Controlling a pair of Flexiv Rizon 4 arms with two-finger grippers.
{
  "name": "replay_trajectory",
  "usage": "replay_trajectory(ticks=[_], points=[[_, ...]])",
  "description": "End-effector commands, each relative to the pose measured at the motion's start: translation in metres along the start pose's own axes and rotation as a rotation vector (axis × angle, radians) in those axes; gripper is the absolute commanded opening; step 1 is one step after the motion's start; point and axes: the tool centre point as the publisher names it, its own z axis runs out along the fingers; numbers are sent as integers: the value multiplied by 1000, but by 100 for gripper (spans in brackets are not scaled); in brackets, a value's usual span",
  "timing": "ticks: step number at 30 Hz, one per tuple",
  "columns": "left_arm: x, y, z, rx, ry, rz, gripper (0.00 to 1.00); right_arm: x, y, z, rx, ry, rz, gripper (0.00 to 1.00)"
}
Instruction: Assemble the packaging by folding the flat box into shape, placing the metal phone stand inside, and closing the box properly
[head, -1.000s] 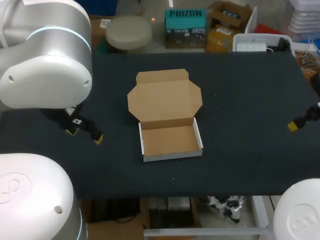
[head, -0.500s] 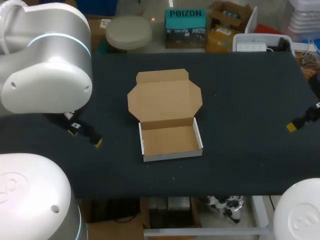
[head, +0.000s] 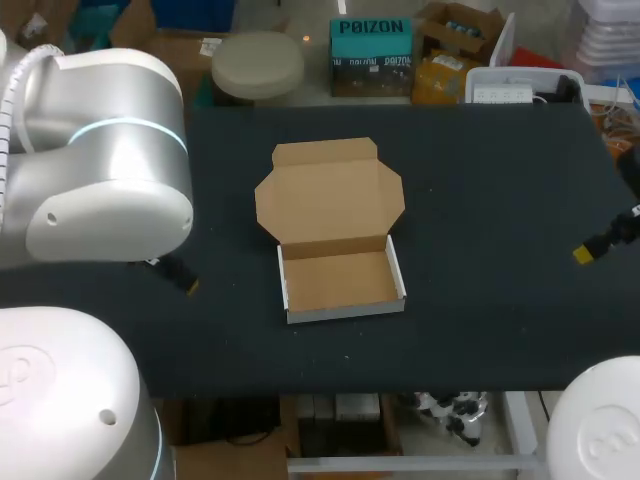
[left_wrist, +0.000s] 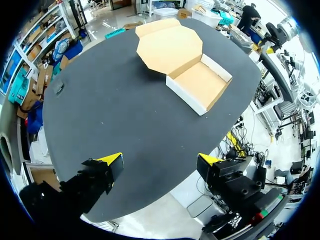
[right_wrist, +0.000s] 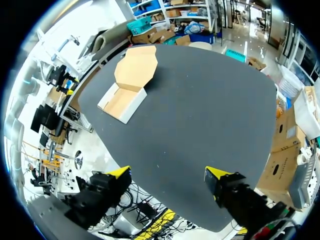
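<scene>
we have the one box (head: 340, 283) folded into shape at the middle of the worktop (head: 480, 180), its lid (head: 330, 195) lying open flat behind it. it is empty inside, and we see no phone stand anywhere, so loading and closing remain. our left fingers (left_wrist: 112, 161) and right fingers (right_wrist: 119, 173) are spread apart, holding nothing, well apart from the box.

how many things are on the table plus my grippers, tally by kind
open brown cardboard box with white outer walls: 1
two-finger grippers with yellow tips, both open: 2 (left gripper, right gripper)
total: 3
</scene>
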Motion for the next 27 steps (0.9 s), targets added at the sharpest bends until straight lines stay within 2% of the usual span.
replay_trajectory(ticks=[1,8,16,27], points=[[-15,-1,22,-7,23,20,100,0,1,-3,4,4,1,100],[-37,-4,37,-24,60,58,100,0,1,-3,4,4,1,100],[-58,-4,48,-47,97,181,100,0,1,-3,4,4,1,100],[-91,-17,59,-71,103,158,100,0,1,-3,4,4,1,100]])
